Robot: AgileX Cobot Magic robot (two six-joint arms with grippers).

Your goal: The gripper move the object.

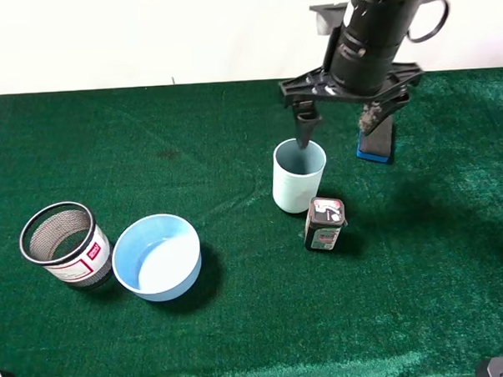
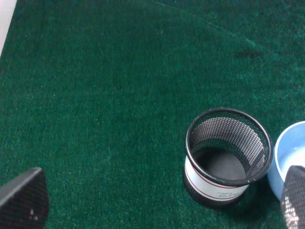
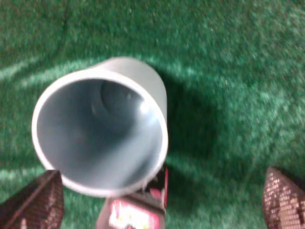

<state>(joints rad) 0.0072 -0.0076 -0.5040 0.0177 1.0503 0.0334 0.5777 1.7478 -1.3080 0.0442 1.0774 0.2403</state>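
Observation:
The pale light-blue cup (image 1: 299, 177) stands upright on the green cloth right of the middle. In the right wrist view the cup (image 3: 102, 126) is seen from above and is empty. My right gripper (image 1: 339, 134) hovers over the cup's far rim, open. One thin finger (image 1: 305, 129) points down at the cup's mouth, and the other (image 1: 372, 121) is outside the cup to its right. In the right wrist view the gripper (image 3: 159, 202) has its fingertips wide apart, with the cup close to one of them. My left gripper (image 2: 159, 202) is open and empty near the mesh cup.
A small black and red box (image 1: 324, 224) stands right against the cup's near side. A dark block with a blue base (image 1: 375, 146) stands behind and right of the cup. A black mesh cup (image 1: 66, 244) and a wide blue bowl (image 1: 157, 257) sit at the front left.

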